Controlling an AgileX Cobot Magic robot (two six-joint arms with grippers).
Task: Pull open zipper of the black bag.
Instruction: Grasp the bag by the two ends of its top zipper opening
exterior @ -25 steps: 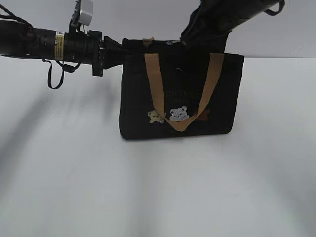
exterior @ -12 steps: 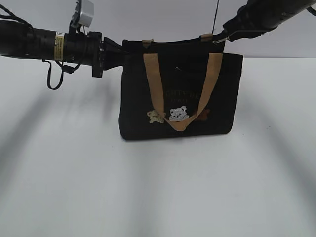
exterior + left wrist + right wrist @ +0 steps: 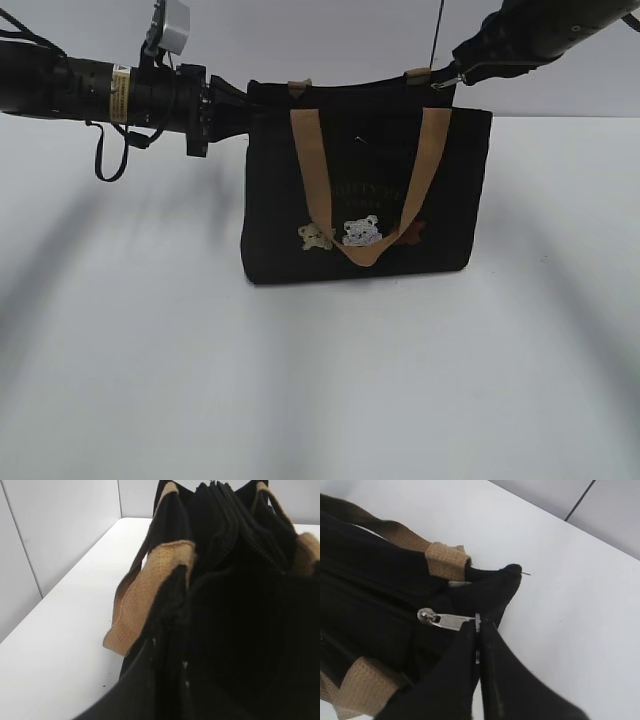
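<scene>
At the bag's [image 3: 365,190] right top corner, the right gripper [image 3: 477,625] has its fingers pinched together on the outer end of the zipper [image 3: 442,620] tab. In the right wrist view the silvery tab lies flat, pointing from its slider straight into the fingertips, so the pull sits just ahead of that gripper and in line with it. The zip line runs along the bag's top edge, left to right in the exterior view, and this is the axis any further pull must follow. The tab already lies close to the corner where the fabric bunches into a point, so little travel appears to remain on that side; judging by this, the opening is near its end.

The left gripper [image 3: 232,104] meets the opposite top corner. Its fingers are narrow, and they seem to clamp the bag's fabric there, though the left wrist view shows only dark cloth and a tan handle [image 3: 150,587] close up, so the grip itself cannot be confirmed. That arm looks to be bracing the bag against the pull.

The bag stands upright on the white tabletop [image 3: 320,380], one handle drooping over its front. The right arm is plainly the nearer one to the zipper.
</scene>
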